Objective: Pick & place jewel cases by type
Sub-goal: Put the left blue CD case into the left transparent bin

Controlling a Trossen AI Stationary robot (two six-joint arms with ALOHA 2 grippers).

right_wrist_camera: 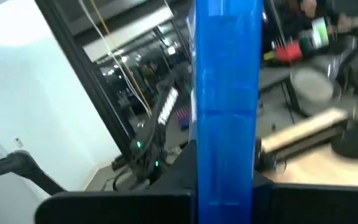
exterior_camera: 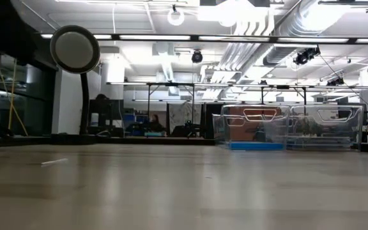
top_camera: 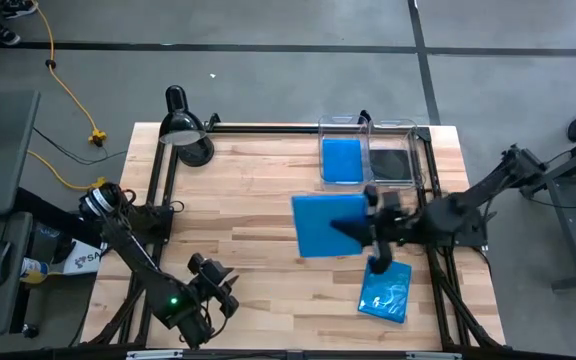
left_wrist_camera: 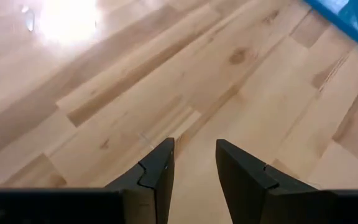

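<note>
**Right jaws clamped on a blue case above the bench**

The jaws of the right gripper [top_camera: 366, 228] are closed on a bright blue jewel case [top_camera: 328, 225], gripping it by one edge and holding it clear of the bench [top_camera: 248, 190], over the middle of the right half. In the right wrist view the held case [right_wrist_camera: 225, 106] stands edge-on between the fingers, filling the centre of the picture.

A second blue case [top_camera: 385, 291] lies flat near the bench's front right corner, just beside the right gripper. Two clear plastic bins stand side by side at the back edge, towards the back right corner: the left bin [top_camera: 343, 124] holds a blue case [top_camera: 342, 159], and the right bin [top_camera: 394, 125] holds a black case [top_camera: 390, 161]. From table height the blue case shows as a thin strip in the bottom of the left bin [exterior_camera: 255, 145].

The left gripper [top_camera: 218, 290] waits near the front left corner, its jaws partly apart with nothing between them; its fingers [left_wrist_camera: 157, 177] point down at bare wood. A black desk lamp [top_camera: 186, 128] stands at the back left corner.
</note>
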